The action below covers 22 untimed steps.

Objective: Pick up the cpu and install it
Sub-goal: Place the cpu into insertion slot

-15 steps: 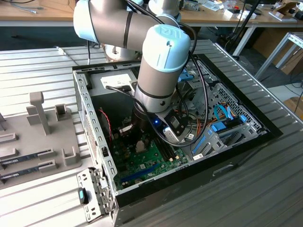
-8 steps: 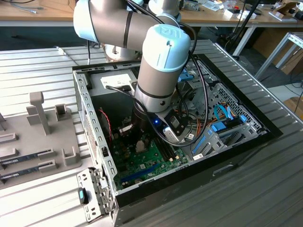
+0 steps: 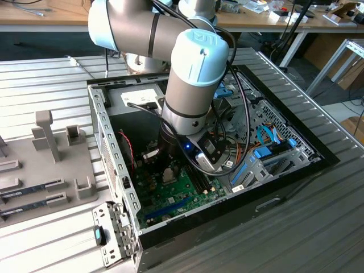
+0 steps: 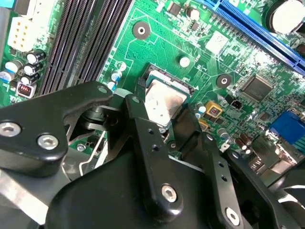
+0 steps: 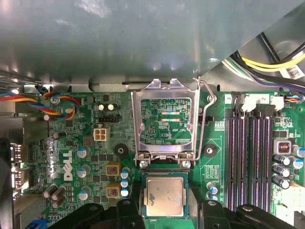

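1. Gripper (image 4: 164,121) hangs low over the motherboard (image 4: 157,43), straddling the cpu (image 4: 164,98); clenched or released, I cannot tell.
2. Cpu lies within the socket (image 4: 169,80) border, load plate (image 5: 137,124) flipped open beside it.
3. From the exterior view's left: case wall (image 3: 108,148), arm (image 3: 190,74), drive bay (image 3: 270,116); little side room.

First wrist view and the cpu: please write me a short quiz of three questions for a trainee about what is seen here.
1. True or false: the socket lid is closed over the cpu.
2. The memory slots hold: A) four sticks, B) two sticks, C) no sticks.
3. Which thing is nearest the gripper?
Key: 1 false, the socket lid stands open beside the cpu; 2 C; 3 the cpu.
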Available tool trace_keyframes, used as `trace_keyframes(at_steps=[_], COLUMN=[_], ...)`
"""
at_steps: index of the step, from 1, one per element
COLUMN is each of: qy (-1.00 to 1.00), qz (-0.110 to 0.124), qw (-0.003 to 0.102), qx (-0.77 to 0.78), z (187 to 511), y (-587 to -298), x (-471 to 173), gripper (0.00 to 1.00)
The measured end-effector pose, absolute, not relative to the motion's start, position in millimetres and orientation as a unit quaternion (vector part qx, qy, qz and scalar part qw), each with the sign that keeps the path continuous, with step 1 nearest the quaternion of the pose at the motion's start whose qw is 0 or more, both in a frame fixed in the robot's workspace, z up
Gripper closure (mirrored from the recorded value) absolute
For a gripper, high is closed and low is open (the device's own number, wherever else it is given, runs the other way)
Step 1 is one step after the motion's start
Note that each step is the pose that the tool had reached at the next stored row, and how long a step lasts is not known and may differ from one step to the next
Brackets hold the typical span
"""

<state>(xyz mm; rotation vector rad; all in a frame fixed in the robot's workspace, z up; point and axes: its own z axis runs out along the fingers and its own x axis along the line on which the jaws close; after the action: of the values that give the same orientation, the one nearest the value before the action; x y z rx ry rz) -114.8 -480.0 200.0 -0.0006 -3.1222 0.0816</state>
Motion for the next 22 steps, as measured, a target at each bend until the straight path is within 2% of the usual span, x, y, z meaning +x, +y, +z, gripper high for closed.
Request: trace_keyframes(at_steps=[22], qy=[-0.999], qz=[0.031], qw=[0.009], qx=[0.000], z=[199.6], y=[-482.6], x=[-113.7], gripper=[0.53])
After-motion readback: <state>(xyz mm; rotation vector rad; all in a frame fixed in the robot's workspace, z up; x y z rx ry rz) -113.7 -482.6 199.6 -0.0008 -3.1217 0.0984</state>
